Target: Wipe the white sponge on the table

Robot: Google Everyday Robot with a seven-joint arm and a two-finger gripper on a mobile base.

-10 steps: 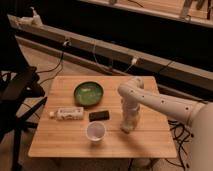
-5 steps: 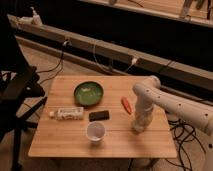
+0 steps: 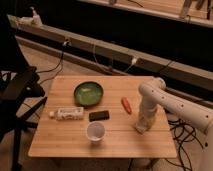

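The light-wood table [image 3: 60,142] fills the middle of the camera view. My gripper [image 3: 142,126] points straight down at the table's right side, below the white arm [image 3: 152,95]. A small off-white block, the white sponge [image 3: 140,129], sits at its tip, pressed on the tabletop. The gripper is shut on the sponge, and most of the sponge is hidden by it.
A green bowl [image 3: 88,93] stands mid-table. A long white bottle [image 3: 70,113], a black phone [image 3: 99,115] and a translucent cup [image 3: 95,132] lie left of the gripper. An orange object [image 3: 126,105] lies just to its upper left. A black chair [image 3: 17,92] stands at the left.
The gripper has slid to the right across the tabletop with the sponge under it, from beside the phone to near the right edge. The other objects have not moved.
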